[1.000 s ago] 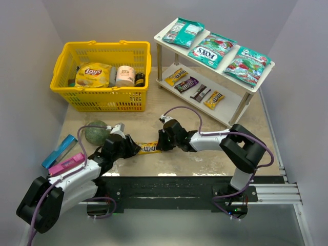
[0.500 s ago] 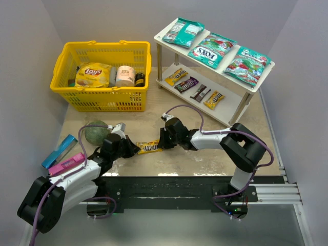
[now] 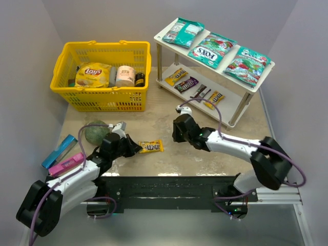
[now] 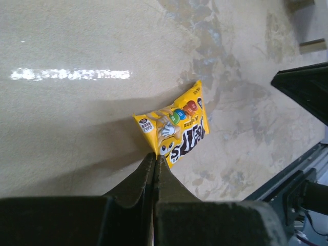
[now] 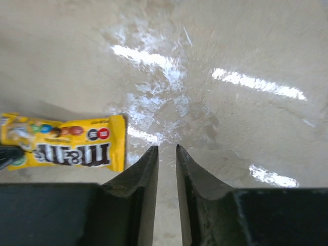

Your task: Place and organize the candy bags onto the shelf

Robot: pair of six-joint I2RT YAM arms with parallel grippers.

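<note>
Backed away toward the shelf [image 3: 233, 104], the right gripper [image 3: 175, 137] has released the yellow M&M's packet [image 3: 151, 147], which lies well short of the shelf, with the left gripper [image 3: 136, 149] at its far end. Left wrist: jaws pinched shut on one corner (a thin hold), so lifting could slip it. Right wrist: jaws slightly parted, empty.

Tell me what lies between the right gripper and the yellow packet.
Only bare tabletop: in the right wrist view, nothing sits between the right gripper and the packet.
</note>
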